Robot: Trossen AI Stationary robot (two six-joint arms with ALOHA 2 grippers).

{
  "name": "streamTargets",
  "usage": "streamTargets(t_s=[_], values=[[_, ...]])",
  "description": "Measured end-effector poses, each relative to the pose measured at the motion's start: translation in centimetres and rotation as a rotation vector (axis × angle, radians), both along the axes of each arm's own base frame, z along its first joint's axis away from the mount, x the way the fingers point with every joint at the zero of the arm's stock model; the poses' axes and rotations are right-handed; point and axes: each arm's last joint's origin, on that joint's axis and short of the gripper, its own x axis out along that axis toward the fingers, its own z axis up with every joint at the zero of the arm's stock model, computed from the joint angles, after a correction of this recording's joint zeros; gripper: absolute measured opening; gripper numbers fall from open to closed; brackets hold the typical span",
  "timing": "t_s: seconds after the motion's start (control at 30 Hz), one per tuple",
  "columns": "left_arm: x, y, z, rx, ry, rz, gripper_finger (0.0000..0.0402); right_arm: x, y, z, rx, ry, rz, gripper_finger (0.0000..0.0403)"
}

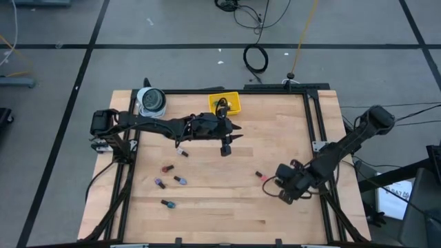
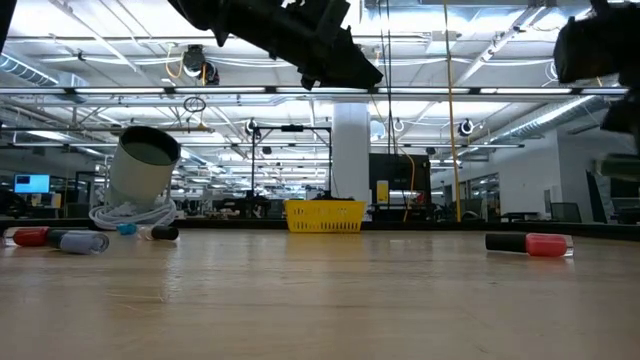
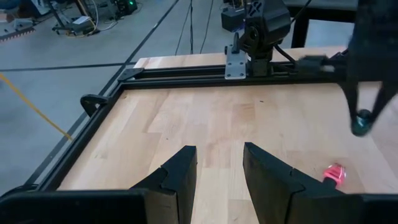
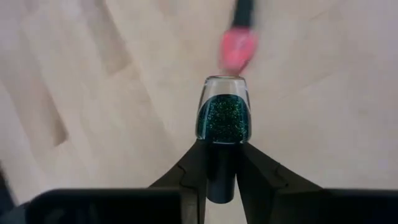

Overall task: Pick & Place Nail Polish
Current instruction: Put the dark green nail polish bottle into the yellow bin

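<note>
My right gripper [image 1: 278, 184] stands at the table's right near part, shut on a green glitter nail polish bottle [image 4: 224, 115]. A red bottle [image 1: 260, 176] lies on its side on the table just beyond it. Several more bottles [image 1: 166, 168] lie on the table's left part. My left gripper [image 1: 231, 142] hangs open over the table's middle, its fingers [image 3: 180, 177] with nothing between them. The yellow tray [image 1: 225, 103] stands at the far edge. My right gripper pinches the green bottle's dark cap [image 4: 222, 168] between its two fingers. The fingers slant steeply down, and the bottle lies in line with them, its glass body sticking out past the fingertips. The bottle [image 3: 360, 122] hangs clear of the table.
A grey-white open cylinder [image 1: 151, 101] stands at the far left corner, next to a coiled cable [image 2: 130, 215]. A black frame rail [image 1: 313, 124] runs round the table. The red bottle lies on the wood between the two grippers.
</note>
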Motion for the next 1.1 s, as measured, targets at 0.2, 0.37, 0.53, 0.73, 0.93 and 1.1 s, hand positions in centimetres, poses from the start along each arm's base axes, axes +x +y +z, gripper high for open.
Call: streamTargets(t_s=[0.2,0.37,0.53,0.73,0.93,1.1], values=[[-0.1,0.0,-0.2,-0.001,0.017,0.001,0.0127,-1.5,-2.4,1.6,-0.326,-0.166,-0.101,0.0052],[-0.1,0.1,-0.2,0.002,0.018,0.001,0.0127,-2.1,-4.3,1.2,-0.6,-0.344,-0.197,0.0052],[-0.1,0.3,-0.2,0.015,0.019,0.026,0.0127,-2.2,-6.6,-0.1,-0.798,-0.459,-0.321,0.0052],[-0.1,0.9,-0.2,0.013,0.019,0.043,0.0127,-0.6,-8.0,-1.0,-0.746,-0.614,-0.303,0.0052],[-0.2,1.6,-0.2,0.006,0.017,0.065,0.0127,-0.2,-8.5,-1.8,-0.549,-0.968,-0.074,0.0052],[-0.3,1.9,-0.2,-0.017,0.015,0.081,0.0127,-1.3,-9.0,-2.5,-0.426,-1.186,0.055,0.0052]])
